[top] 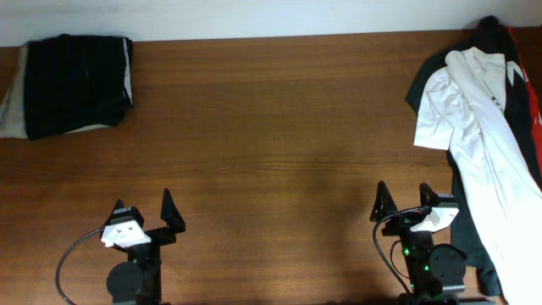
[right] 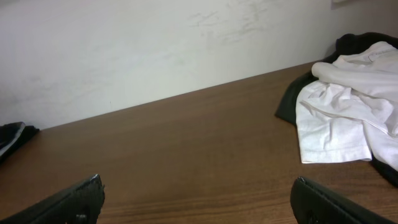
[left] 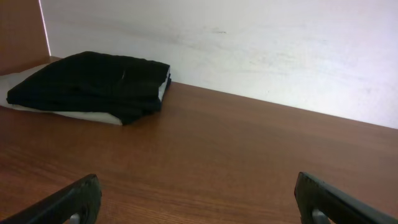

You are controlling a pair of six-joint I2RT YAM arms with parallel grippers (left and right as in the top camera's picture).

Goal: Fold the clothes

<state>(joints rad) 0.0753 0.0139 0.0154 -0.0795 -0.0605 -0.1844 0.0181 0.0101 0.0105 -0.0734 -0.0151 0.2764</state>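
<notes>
Brown wooden table (top: 279, 127) fills the overhead view, with clothes at its two far corners. At the far left lies a folded black garment (top: 76, 72) on top of a folded cream garment (top: 10, 110). At the far right edge a crumpled white short-sleeved shirt (top: 483, 127) sprawls over a heap of dark clothes (top: 464, 222), unfolded and running down to the near edge beside the right arm. Only the overhead view shows the red-trimmed piece (top: 532, 110) at that edge.

The left gripper (top: 144, 203) and right gripper (top: 405, 191) sit at the near edge, the right one close beside the right pile, each with fingers spread wide and nothing between them. The left wrist view shows the black stack alone, against a white wall (left: 249, 50). The right wrist view shows the white shirt's sleeve and hem flat on the wood, and just a sliver of the black stack at its left border.
</notes>
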